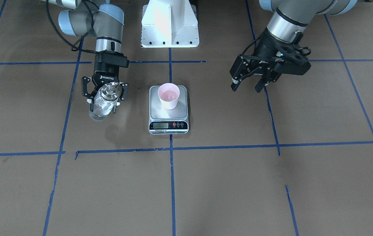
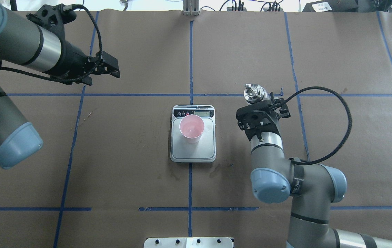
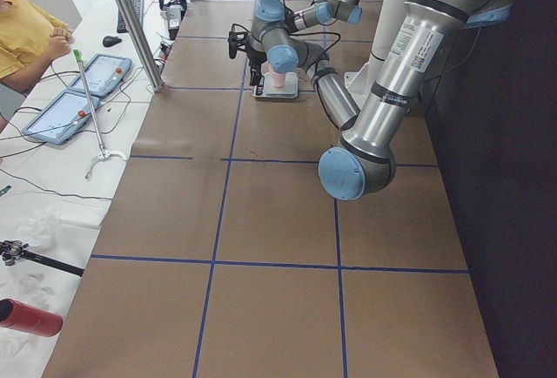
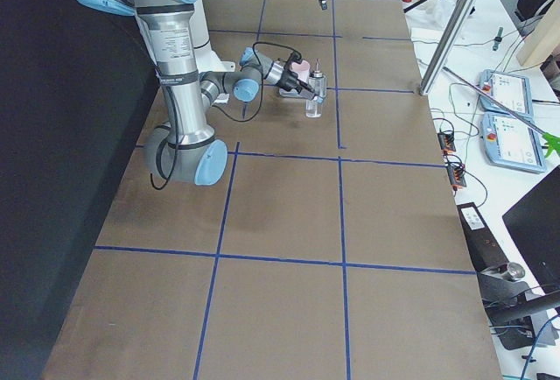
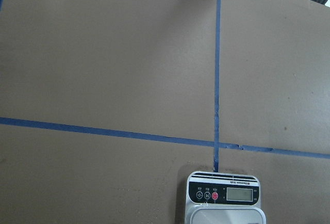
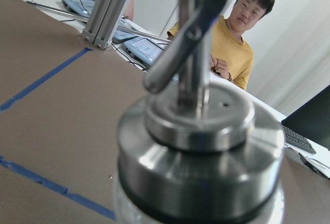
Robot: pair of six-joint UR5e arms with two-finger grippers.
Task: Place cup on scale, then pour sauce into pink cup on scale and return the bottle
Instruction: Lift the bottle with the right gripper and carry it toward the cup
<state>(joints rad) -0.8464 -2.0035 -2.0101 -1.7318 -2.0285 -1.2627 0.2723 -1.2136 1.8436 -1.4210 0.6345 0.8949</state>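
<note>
— Scale [image 1: 160, 113] first: we see it lying flat just beside the right gripper [image 1: 104, 98], on the side toward our left arm, so it sits between our two grippers.

— And the bottle [image 1: 101, 106]?

— We have it in the right gripper, upright. The fingers [image 1: 86, 89] are closed against its shoulder on either side, below the steel pourer [image 6: 191, 121]. Clear sauce [image 1: 97, 111] shows through the glass. We cannot tell whether its base touches the table.

— Left gripper [image 1: 246, 88]?

— Its jaws are wide apart with nothing in them. It hangs well apart from the scale, on the far side from the bottle.

— Smallest thing, the cup [image 1: 169, 95]?

— It stands upright about the middle of the platform, near the right gripper but apart from it. We judge the first step done.

— Poured yet?

— We see a glint in the cup's bottom but cannot say that it is liquid. If we have not poured, our next move calls for carrying the bottle across until the pourer is over the rim. Then we tip slowly, since the cup looks narrow and light. If we have poured, we set the bottle down and let go.
</note>
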